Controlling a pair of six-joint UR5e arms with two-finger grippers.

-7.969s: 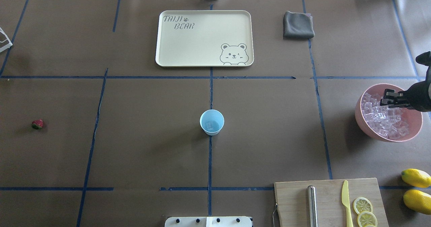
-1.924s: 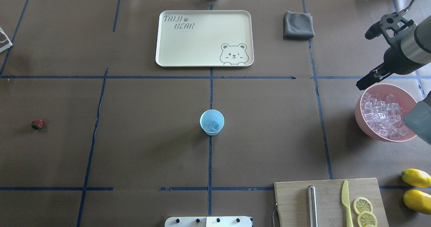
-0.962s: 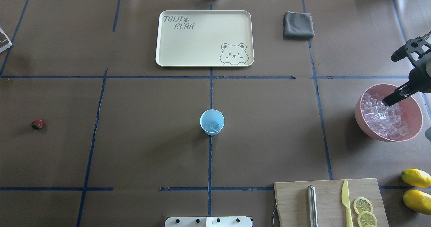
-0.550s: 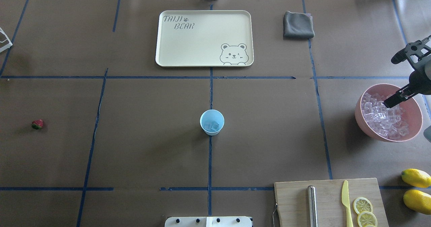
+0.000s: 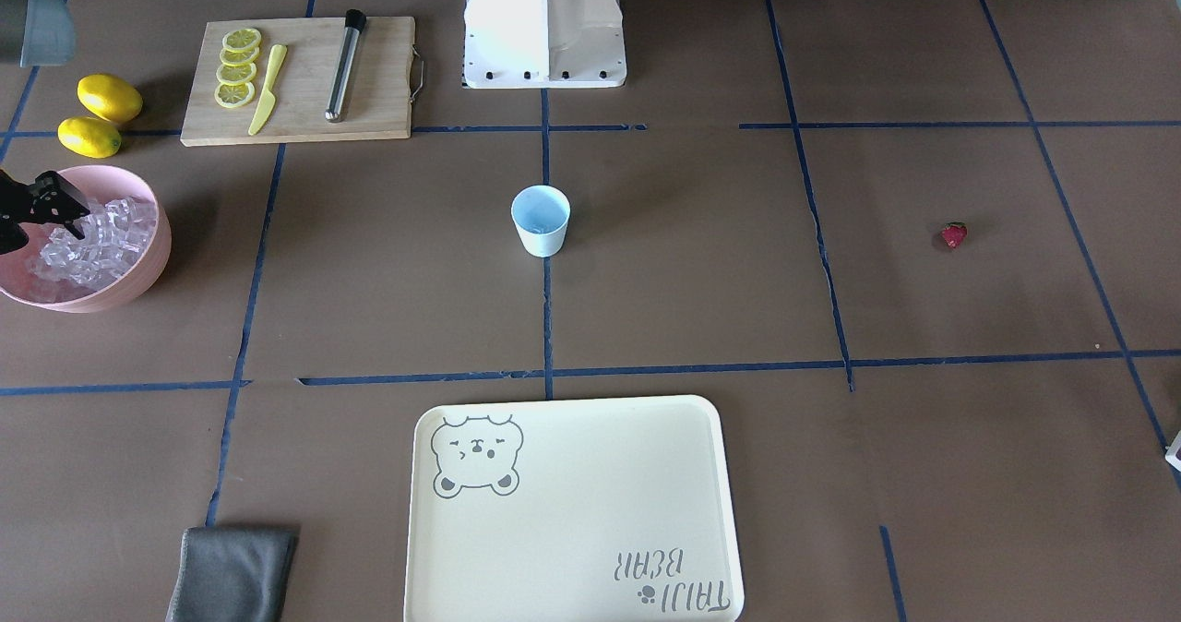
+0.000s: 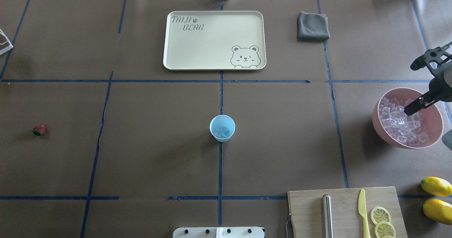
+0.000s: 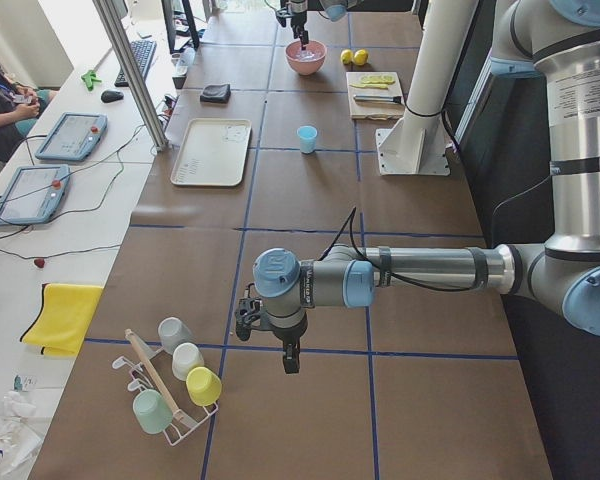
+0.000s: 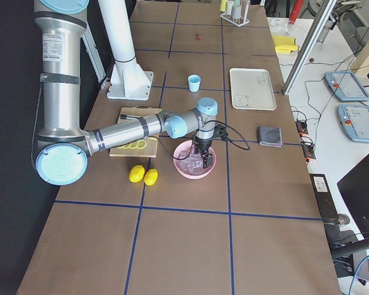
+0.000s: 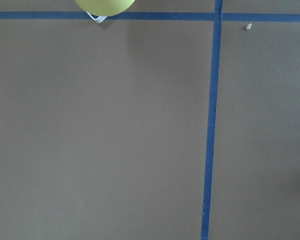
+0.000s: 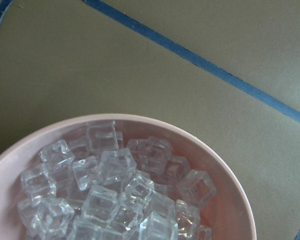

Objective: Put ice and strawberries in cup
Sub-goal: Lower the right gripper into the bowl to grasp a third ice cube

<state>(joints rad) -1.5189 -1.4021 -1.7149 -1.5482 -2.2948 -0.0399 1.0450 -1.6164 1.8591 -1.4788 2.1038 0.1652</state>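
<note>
The light blue cup (image 6: 222, 128) stands upright at the table's middle with a few ice cubes (image 6: 222, 132) in it; it also shows in the front view (image 5: 541, 220). A pink bowl (image 6: 378, 126) at the right edge is full of ice cubes (image 6: 399, 125), seen close in the right wrist view (image 10: 115, 190). My right gripper (image 6: 409, 109) hangs over the bowl's far side, just above the ice, and its fingers look apart and empty in the front view (image 5: 69, 216). The strawberry (image 6: 39, 130) lies alone at the far left. My left gripper (image 7: 286, 358) hovers over bare table; it is empty, but I cannot tell whether it is open or closed.
A cream bear tray (image 6: 212, 40) and a grey cloth (image 6: 312, 26) lie at the far side. A cutting board (image 6: 307, 209) with a knife, a metal rod and lemon slices sits at front right, beside two lemons (image 6: 436, 186). A cup rack (image 7: 170, 390) stands near my left gripper.
My right arm has turned its gripper and lowered it a little over the ice, and the gripper is now open. The cup holds more ice than eight seconds ago. The strawberry has not moved.
</note>
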